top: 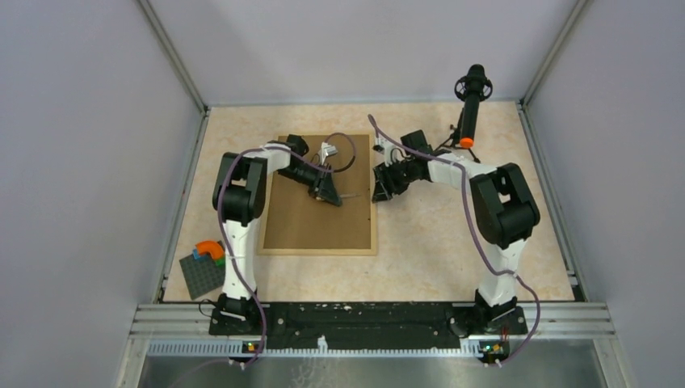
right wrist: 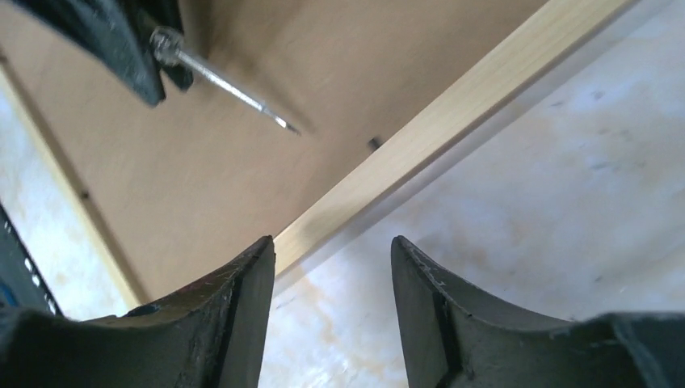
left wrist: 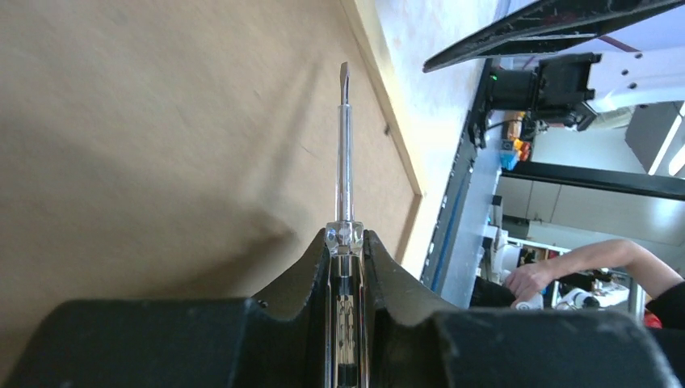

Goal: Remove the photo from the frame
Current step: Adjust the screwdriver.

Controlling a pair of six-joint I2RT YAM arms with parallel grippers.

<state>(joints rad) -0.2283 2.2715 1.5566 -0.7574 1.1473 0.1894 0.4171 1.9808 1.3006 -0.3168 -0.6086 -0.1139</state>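
Now | frame point(top: 323, 226): brown fibrebd back | screwdriver point(left wrist: 345, 162): slim steel shaft

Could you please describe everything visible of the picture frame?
The frame lies flat on the table, back side up: a large rectangle of plain brown fibreboard inside a thin light-wood rim. A small dark tab sits by its right edge. The left gripper holds a screwdriver over the board; whether the tip touches is unclear. The right gripper, open, hovers beside the rim.
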